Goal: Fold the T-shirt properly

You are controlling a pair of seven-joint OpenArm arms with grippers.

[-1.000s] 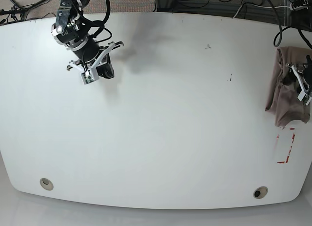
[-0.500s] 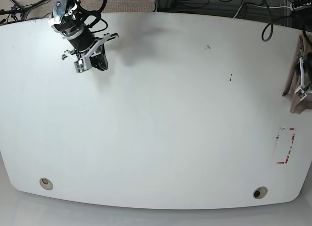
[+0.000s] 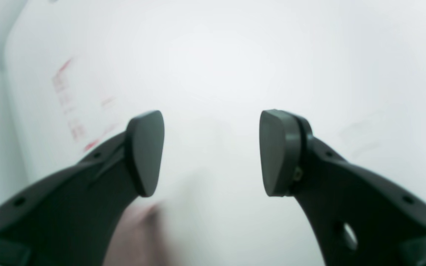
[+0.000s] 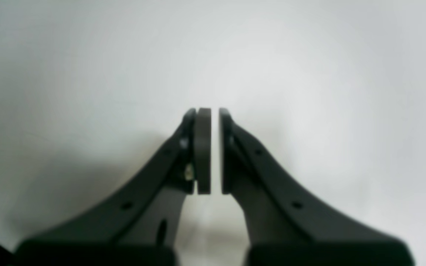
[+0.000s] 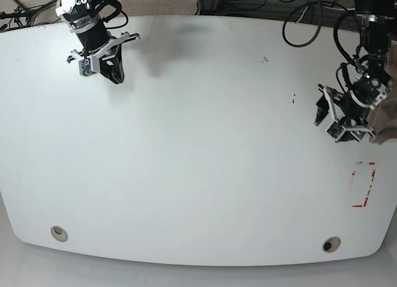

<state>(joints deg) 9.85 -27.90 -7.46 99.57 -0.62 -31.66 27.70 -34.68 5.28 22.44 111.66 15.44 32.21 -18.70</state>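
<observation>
Wide white table [image 5: 198, 150] seen from above, with a red dashed rectangle [image 5: 363, 186] marked near its right edge and two small round holes [image 5: 59, 232] along the near rim. Left gripper [image 3: 211, 153] above the table's right side, near the red mark, fingers spread well apart with nothing between the pads [image 3: 144, 151]; in the base view the same gripper [image 5: 343, 123] sits just left of the table's right edge. T-shirt [image 5: 388, 123] only as a sliver of mauve-brown cloth at the far right edge of the base view, right beside the left gripper, mostly cut off by the frame; a blurred pinkish-brown patch [image 3: 139, 236] low in the left wrist view, below the left-hand finger, likely the same cloth. Right gripper [image 4: 210, 151] at the table's far left corner [image 5: 102, 67], pads nearly together with only a thin slit of white between them, holding nothing, bare white surface beneath. Cables [image 5: 304, 14] beyond the table's far edge
</observation>
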